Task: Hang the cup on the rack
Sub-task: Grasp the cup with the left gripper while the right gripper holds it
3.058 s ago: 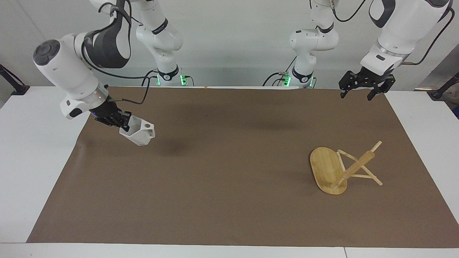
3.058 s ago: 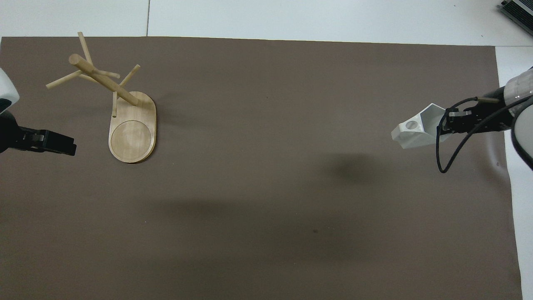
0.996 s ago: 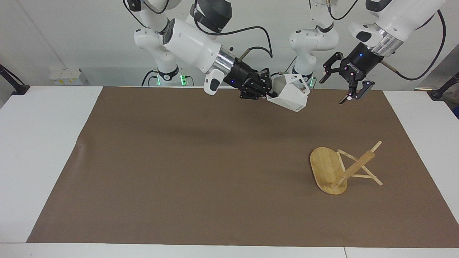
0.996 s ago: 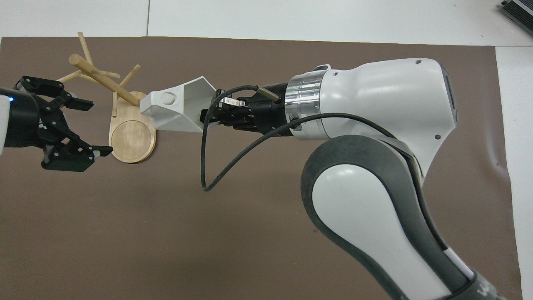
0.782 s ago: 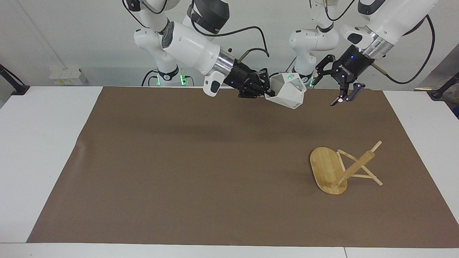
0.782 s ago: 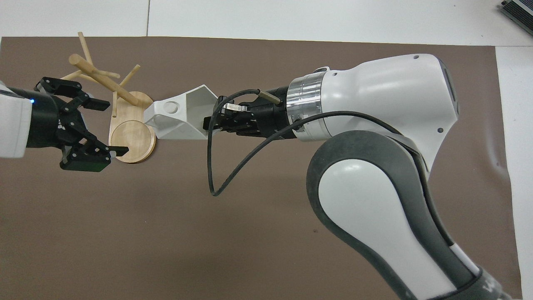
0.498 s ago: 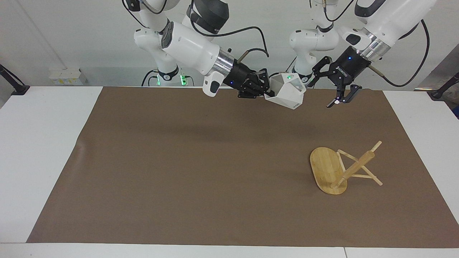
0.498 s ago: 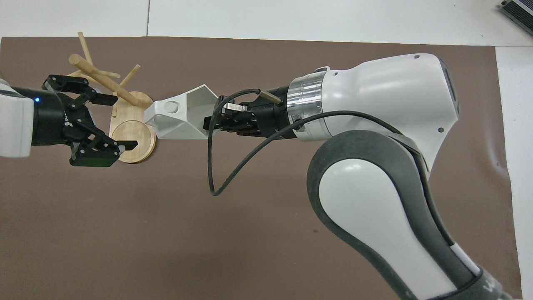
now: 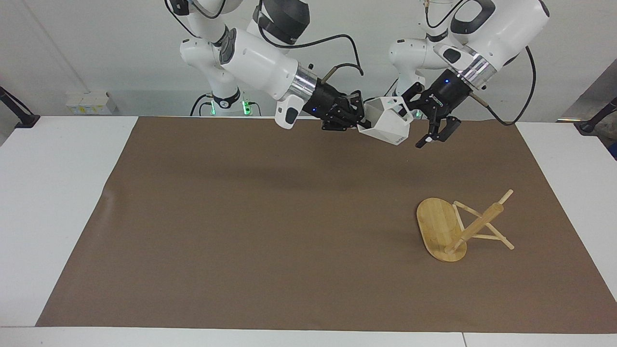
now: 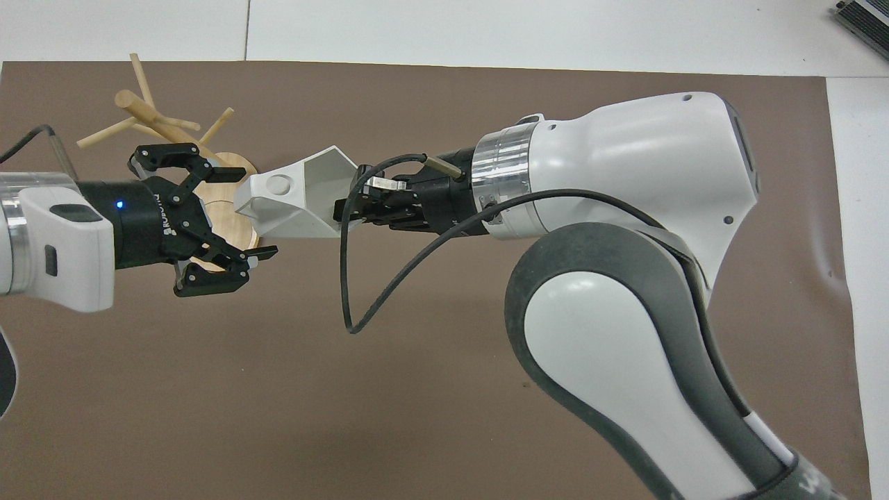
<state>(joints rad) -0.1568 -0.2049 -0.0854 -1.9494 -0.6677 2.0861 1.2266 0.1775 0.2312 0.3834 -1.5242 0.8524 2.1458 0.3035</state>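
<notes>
Cup point(image 9: 388, 123) is up in the air, clamped at its rim by my right tool point(image 9: 359, 120), over the brown mat point(image 9: 270, 217), toward the left arm's end of the table point(image 9: 53, 202). I see nothing inside it. It lies tipped on its side, long axis roughly level, its narrow base aimed at my left tool point(image 9: 422, 126), and in the overhead view its blocky handle point(image 10: 278, 186) with the round hole faces up. My left tool has its fingers spread wide, holding nothing, just beside the cup's base; I cannot tell whether a fingertip touches it. Rack point(image 9: 460, 226) stands upright on the mat, well apart from the cup, oval base point(image 9: 436, 224) down flat, post point(image 9: 477, 226) pointing up, pegs bare
</notes>
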